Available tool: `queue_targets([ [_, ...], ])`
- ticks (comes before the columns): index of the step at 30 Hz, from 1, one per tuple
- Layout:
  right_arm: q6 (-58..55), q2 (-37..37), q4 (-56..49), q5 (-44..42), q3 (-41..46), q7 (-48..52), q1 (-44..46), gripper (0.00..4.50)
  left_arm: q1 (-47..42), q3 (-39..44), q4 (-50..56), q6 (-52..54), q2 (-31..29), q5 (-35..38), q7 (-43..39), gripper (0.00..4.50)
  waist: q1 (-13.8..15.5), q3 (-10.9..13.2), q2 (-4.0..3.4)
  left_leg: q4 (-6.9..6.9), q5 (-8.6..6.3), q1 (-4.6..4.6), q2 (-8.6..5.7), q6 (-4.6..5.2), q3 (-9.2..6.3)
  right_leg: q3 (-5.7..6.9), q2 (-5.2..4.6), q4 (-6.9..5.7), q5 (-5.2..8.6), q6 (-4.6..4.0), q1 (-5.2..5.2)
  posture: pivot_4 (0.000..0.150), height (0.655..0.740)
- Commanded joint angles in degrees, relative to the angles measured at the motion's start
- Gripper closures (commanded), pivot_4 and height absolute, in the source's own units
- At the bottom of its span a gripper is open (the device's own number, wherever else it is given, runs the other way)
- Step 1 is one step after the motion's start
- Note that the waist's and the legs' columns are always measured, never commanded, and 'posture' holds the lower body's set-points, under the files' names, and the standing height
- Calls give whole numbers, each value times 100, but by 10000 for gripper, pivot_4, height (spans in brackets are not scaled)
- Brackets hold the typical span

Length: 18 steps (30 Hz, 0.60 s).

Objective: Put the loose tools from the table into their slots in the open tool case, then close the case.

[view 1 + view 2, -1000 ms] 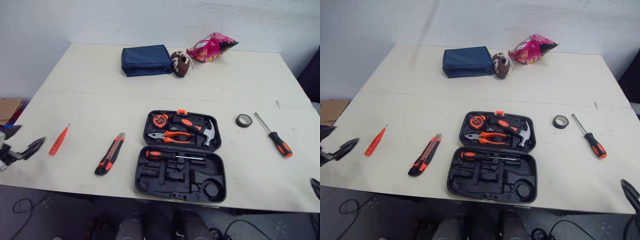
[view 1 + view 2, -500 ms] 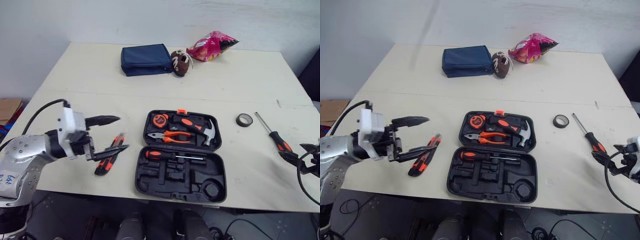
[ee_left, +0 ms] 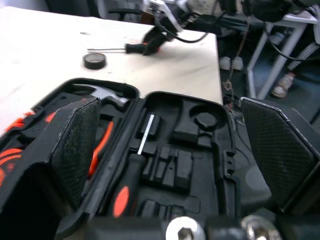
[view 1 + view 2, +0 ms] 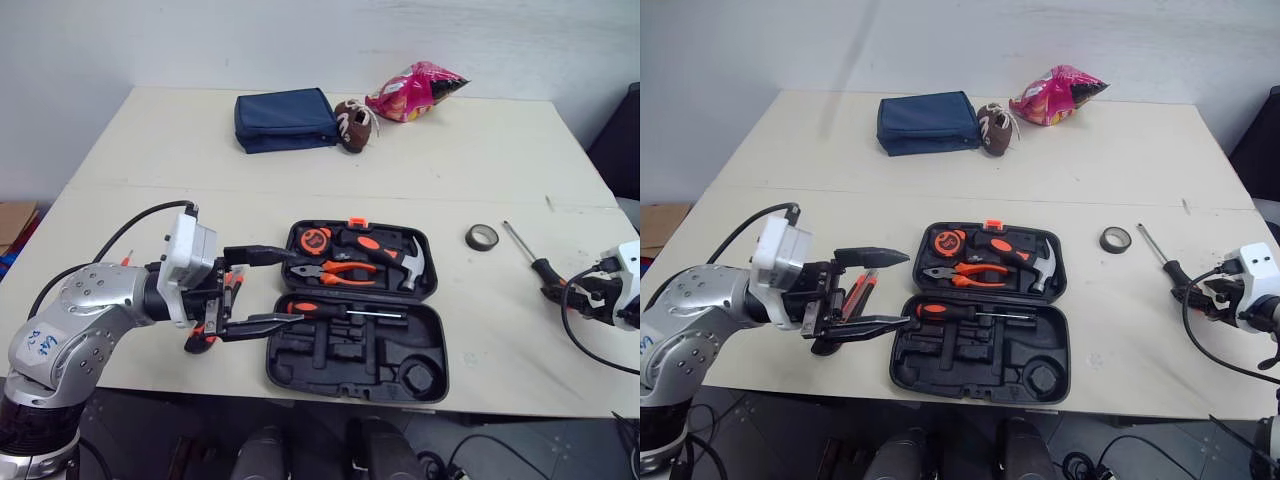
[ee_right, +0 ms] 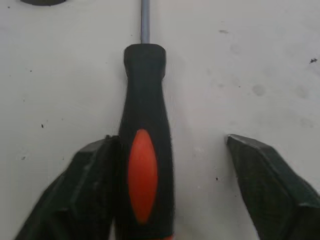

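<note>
**Screwdriver (image 5: 144, 125) pick-up: right hand placed but off-centre**

Right hand (image 5: 167, 150): spread wide and low over the counter (image 4: 150, 200), holding nothing yet. The screwdriver's black-and-orange handle lies between its fingers. One finger touches the handle's side. The other stands well clear, with bare counter between.

Finding: the grip is lopsided. If the hand closes as it stands, the far finger is likely to push the handle sideways or roll it before both pads bear. Recommended: centre the hand over the handle, keep the fingers square to its length, and close on the thick orange section, not the narrow neck by the shaft.

Screwdriver location: flat on the counter, well to the right of the tool case (image 4: 330, 350). Its shaft points away from the hand toward the tape roll (image 4: 479, 237), which lies near the tip. Lift straight up before travelling so the tip clears the roll.

Left hand (image 4: 293, 287): also wide open and empty, held above the utility knife (image 4: 860, 290) just beside the case's left edge.

Tool case: open near the front of the counter. The far half is filled, and the near half has several moulded recesses vacant. Which recess takes this screwdriver cannot be told. Judgement: the task is at an early stage.
</note>
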<state>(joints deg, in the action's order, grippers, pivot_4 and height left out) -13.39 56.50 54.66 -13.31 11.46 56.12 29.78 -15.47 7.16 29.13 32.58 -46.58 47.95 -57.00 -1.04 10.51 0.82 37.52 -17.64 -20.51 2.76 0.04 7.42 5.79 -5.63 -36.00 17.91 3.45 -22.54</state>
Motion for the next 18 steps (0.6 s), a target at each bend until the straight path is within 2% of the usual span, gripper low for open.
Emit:
queue_targets([
  [1, 72, 68, 21, 32, 126, 34, -206, 28366, -25, 65, 197, -37, -129, -4, -150, 0, 2, 0, 0, 0, 0, 0, 0, 0, -1, 0, 0, 0, 0, 0, 1, 1500, 7400],
  [2, 72, 73, -39, -1, 176, 35, -272, 33643, -12, 88, 193, -24, -155, 36, -194, 0, 12, 0, 0, 0, 0, -2, 0, 0, -5, 1, 0, 2, 0, 0, 1, 1500, 7400],
  [3, 102, 76, -107, -42, 243, 23, -348, 34956, -2, 106, 191, -18, -187, 85, -267, 0, 28, 0, 0, 0, 0, -3, 0, 0, -8, 2, 0, 2, 0, 0, 1, 1500, 7400],
  [6, 306, 26, -299, -300, 679, -123, -471, 34776, -66, 225, 139, 140, -110, 437, -218, 0, 80, 0, 1, -2, 0, -5, 1, 0, -9, 3, 0, 4, 0, 0, 0, 1500, 7400],
  [8, 567, 4, -466, -393, 907, -219, -545, 34776, -141, 205, 142, 74, -24, 402, -180, 0, 88, 1, -1, 0, 0, -6, 0, 0, -8, 2, -1, 3, 0, 0, -1, 1500, 7400],
  [11, 524, -32, -1658, -686, 1095, 17, -757, 34776, -192, 129, 65, -127, 16, 148, -286, 0, 79, 6, -12, -1, 0, -7, -2, 0, -7, 1, -1, 2, 0, 0, -3, 1500, 7400],
  [14, -138, -9, -3323, -1111, 979, 397, -1041, 34776, -140, 70, -111, -454, 20, -219, -465, 0, -12, 7, -18, -11, 3, -2, 4, -6, -1, -3, 5, -2, 0, 0, -7, 1500, 7400],
  [16, -854, 27, -4512, -1535, 733, 657, -1128, 34777, 11, -23, -353, -1136, 86, -644, -912, 0, -56, 7, -19, -22, 8, 0, 8, -15, -7, -1, 11, -1, 2, -3, -7, 1500, 7400],
  [18, -1378, 95, -5220, -1784, 611, 773, -1175, 34776, 107, -82, -483, -1386, 80, -842, -1118, 0, -58, 7, -19, -32, 10, 8, 11, -19, -5, -1, 15, -2, 4, -7, -9, 1500, 7400],
])
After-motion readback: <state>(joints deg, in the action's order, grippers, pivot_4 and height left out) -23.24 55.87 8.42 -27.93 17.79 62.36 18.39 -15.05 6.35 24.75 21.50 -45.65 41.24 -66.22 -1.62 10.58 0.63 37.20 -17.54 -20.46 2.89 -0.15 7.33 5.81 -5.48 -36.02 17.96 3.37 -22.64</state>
